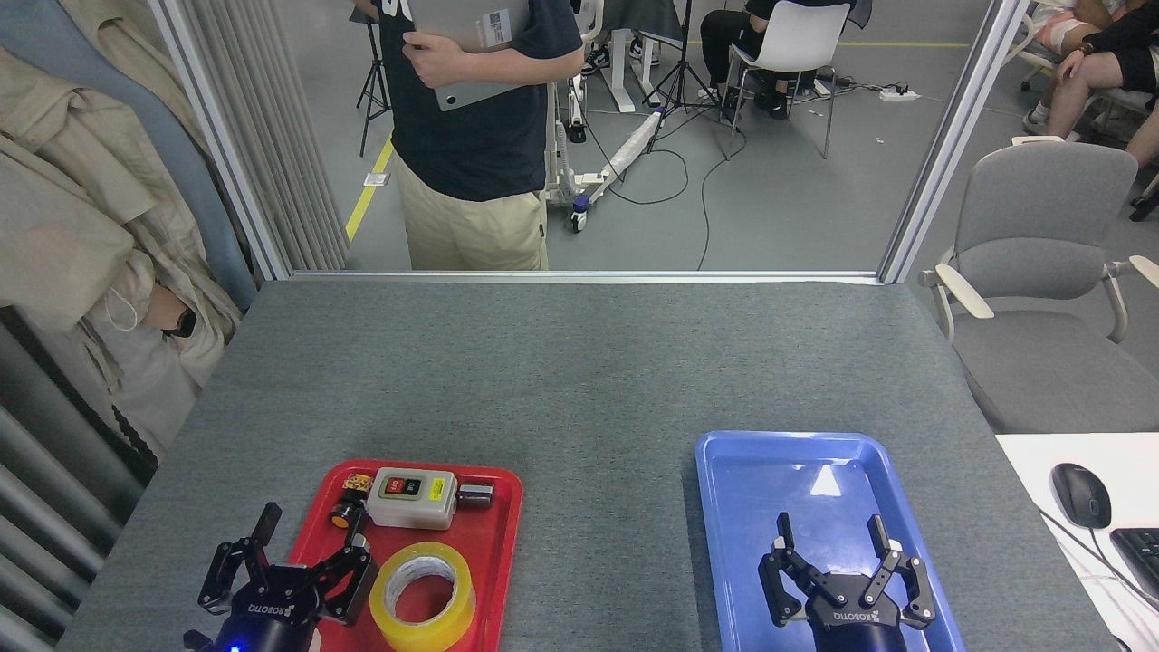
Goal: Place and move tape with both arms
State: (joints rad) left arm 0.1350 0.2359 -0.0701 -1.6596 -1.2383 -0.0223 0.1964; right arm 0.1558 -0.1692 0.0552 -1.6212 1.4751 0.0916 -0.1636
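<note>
Task barely begun: the wide translucent yellow tape roll (423, 596) lies flat in the red plastic tray (503, 543), just right of the wide-open, empty left gripper (294, 561); the right gripper (838, 566), spread wide, hovers over the bare blue plastic tray (724, 507).

A translucent yellow tape roll with a white core (423, 593) lies in a red plastic tray (498, 543), a blue plastic tray (724, 507) sits on the speckled grey felt surface (579, 362).

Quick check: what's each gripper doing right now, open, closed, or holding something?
Left gripper: open, holding nothing, beside the tape.
Right gripper: open, empty, above the blue tray.
</note>
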